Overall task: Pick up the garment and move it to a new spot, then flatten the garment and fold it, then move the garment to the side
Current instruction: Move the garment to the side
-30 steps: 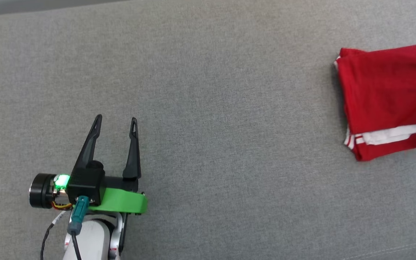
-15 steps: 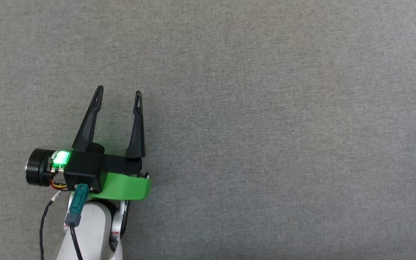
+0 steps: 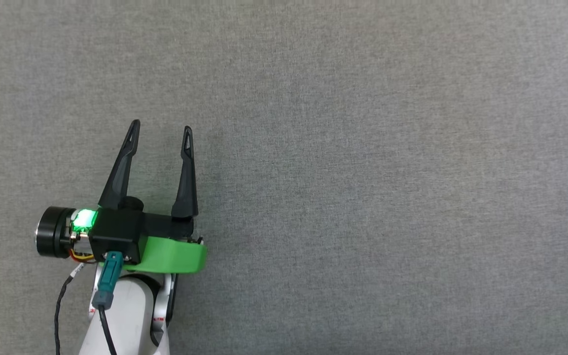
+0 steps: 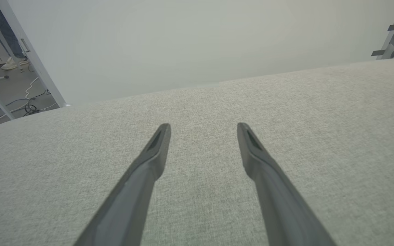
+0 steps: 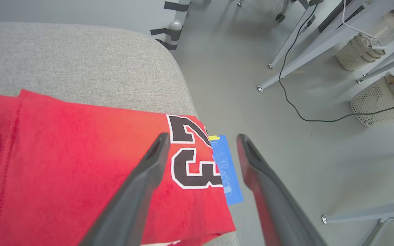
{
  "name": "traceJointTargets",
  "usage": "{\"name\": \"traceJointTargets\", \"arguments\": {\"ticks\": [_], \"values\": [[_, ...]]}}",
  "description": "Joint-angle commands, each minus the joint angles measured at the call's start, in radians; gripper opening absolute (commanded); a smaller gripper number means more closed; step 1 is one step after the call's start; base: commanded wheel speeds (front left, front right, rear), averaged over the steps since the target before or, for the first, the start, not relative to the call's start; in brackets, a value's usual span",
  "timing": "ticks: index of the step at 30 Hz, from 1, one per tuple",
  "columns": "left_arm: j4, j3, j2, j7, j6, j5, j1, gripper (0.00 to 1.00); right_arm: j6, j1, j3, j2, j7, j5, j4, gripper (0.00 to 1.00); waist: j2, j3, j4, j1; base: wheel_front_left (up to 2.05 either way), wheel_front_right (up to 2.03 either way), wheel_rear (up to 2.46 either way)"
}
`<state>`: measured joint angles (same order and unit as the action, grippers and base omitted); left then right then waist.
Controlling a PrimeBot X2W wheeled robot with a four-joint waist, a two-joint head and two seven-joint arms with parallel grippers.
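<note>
The garment (image 5: 63, 164) lies folded on the grey cushion (image 5: 80, 65) in the right wrist view, red with a black-and-white "23" print (image 5: 188, 157) near the cushion's edge. My right gripper (image 5: 200, 138) hangs open above that edge, its fingers apart with nothing between them. In the head view my left gripper (image 3: 160, 129) stands open over bare grey fabric at the lower left, holding nothing. The left wrist view shows the same open left gripper (image 4: 204, 127) above the cushion.
Beyond the cushion's edge lies grey floor with a blue sheet (image 5: 226, 171), metal table legs (image 5: 286, 68), a black cable (image 5: 303, 112) and two mesh baskets (image 5: 378, 102). A white wall (image 4: 197, 44) rises behind the cushion in the left wrist view.
The head camera has swung away from the garment, which showed at the right edge a second ago and is now out of that view. The left gripper stays open.
</note>
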<state>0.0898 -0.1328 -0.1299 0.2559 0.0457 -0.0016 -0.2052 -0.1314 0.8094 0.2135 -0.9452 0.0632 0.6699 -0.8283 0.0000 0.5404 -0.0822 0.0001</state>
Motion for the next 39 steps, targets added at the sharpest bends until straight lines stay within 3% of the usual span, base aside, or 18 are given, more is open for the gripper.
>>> {"name": "traceJointTargets", "arguments": {"ticks": [1, 9, 16, 26, 32, 39], "values": [[-0.004, 0.0, -0.001, 0.006, 0.008, -0.006, 0.01, 1.0, 0.001, 0.013, 0.004, 0.004, -0.04, -0.015, -0.011, 1.0, 0.0, -0.05, -0.002, -0.0001, 0.0, 0.0, 0.0], [-0.024, 0.016, 0.005, 0.006, 0.018, -0.026, 0.07, 1.0, 0.001, -0.016, 0.005, 0.047, -0.281, -0.042, -0.005, 1.0, 0.0, -0.176, 0.001, -0.0001, 0.0, 0.0, 0.0], [-0.041, 0.037, 0.012, 0.006, 0.021, -0.035, 0.127, 1.0, 0.001, -0.056, -0.081, 0.147, -0.324, -0.134, 0.132, 1.0, 0.0, -0.261, 0.021, -0.0001, 0.0, 0.0, 0.0], [-0.074, 0.063, 0.026, 0.006, 0.011, -0.046, 0.158, 1.0, 0.001, -0.304, -0.285, 0.449, -0.325, -0.354, 0.558, 1.0, 0.0, -0.346, 0.068, -0.0001, 0.0, 0.0, 0.0], [-0.093, 0.071, 0.033, 0.006, 0.005, -0.044, 0.182, 1.0, 0.001, -0.447, -0.271, 0.611, -0.325, -0.45, 0.716, 1.0, 0.0, -0.392, 0.088, -0.0001, 0.0, 0.0, 0.0], [-0.11, 0.081, 0.041, 0.006, 0.005, -0.043, 0.213, 1.0, 0.001, -0.606, -0.221, 0.732, -0.325, -0.494, 0.789, 1.0, 0.0, -0.438, 0.104, -0.0001, 0.0, 0.0, 0.0]]}}
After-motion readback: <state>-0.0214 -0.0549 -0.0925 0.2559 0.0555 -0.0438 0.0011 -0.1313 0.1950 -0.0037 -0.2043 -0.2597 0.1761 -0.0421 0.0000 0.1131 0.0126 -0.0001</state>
